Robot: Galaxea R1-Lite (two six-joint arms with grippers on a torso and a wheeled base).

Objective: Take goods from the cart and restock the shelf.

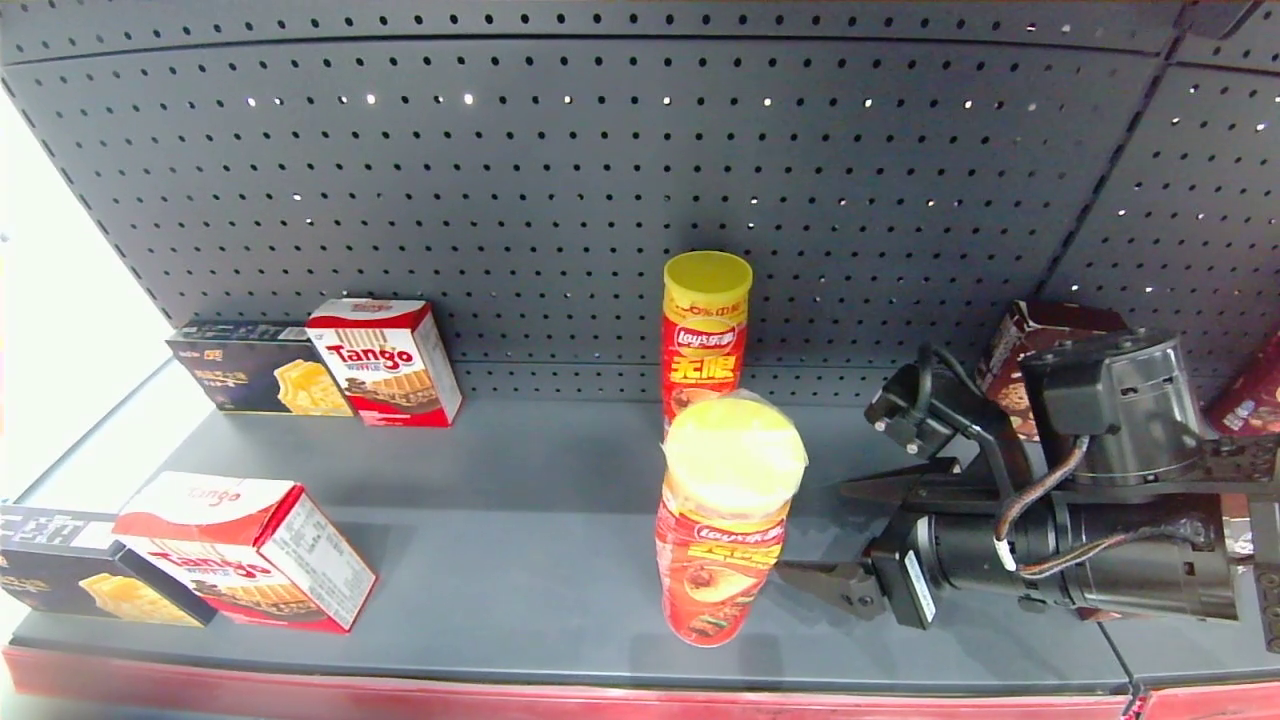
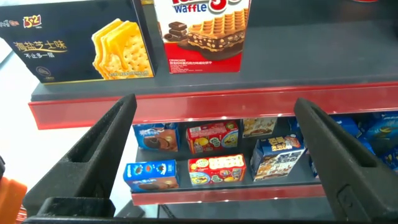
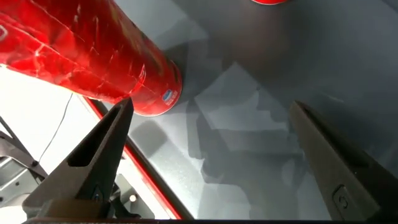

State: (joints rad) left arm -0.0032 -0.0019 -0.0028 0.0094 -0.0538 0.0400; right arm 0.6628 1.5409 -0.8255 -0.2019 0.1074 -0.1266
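Two red chip cans with yellow lids stand upright on the dark grey shelf. The front can is near the shelf's front edge, and the back can is against the pegboard. My right gripper lies just right of the front can, open, a small gap away from it. In the right wrist view the front can lies just beyond one finger, with bare shelf between the open right gripper. My left gripper is open and holds nothing, in front of the shelf's red edge.
Waffle boxes and dark cracker boxes fill the shelf's left side. A brown box stands behind my right arm. Bare shelf lies between the boxes and cans. Small boxes line a lower shelf.
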